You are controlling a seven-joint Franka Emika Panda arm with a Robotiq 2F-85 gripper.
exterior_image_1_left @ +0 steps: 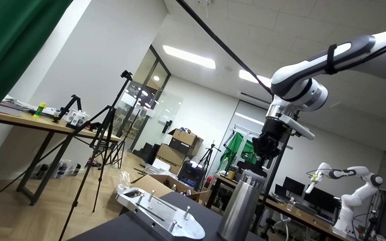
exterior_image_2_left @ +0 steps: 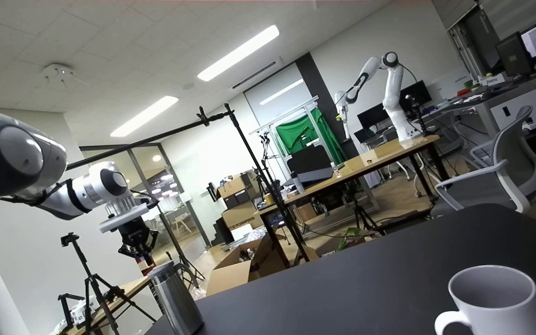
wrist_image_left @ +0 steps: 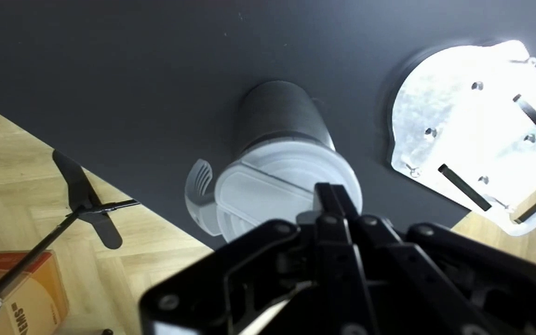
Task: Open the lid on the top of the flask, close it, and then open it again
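A matte, dark-grey tabletop (exterior_image_2_left: 342,288) stands in a white-walled room with a pale, herringbone wood floor (wrist_image_left: 12,200); both exterior views are tilted, so upright things appear to lean. The black, jointed Robotiq gripper (wrist_image_left: 332,187) points down over the flask's top, its two narrow fingers together side by side, with nothing visible between them; in the wrist view the tips overlap the margin of the lid (wrist_image_left: 263,195), though whether they touch it cannot be told. The lid is a round, smooth, pale-grey cap with concentric ridges and a flat, straight-edged panel; it sits on the flask (exterior_image_1_left: 241,211), a tall cylinder of brushed silver-grey metal standing near the tabletop's edge; a curved grey handle (wrist_image_left: 205,215) with a ribbed end juts from one side. Near the flask, but apart from it, lies a shiny metal plate (wrist_image_left: 482,116) with long slots and upright bolts; well away, in an exterior view, stands a smooth white mug (exterior_image_2_left: 505,302). Overhead reaches the white-and-grey Panda arm (exterior_image_1_left: 290,72); farther out are a spindly black tripod (exterior_image_1_left: 112,112), an open cardboard box (exterior_image_2_left: 228,281), draped green cloth (exterior_image_1_left: 15,47) and a second white robot arm (exterior_image_1_left: 350,201).
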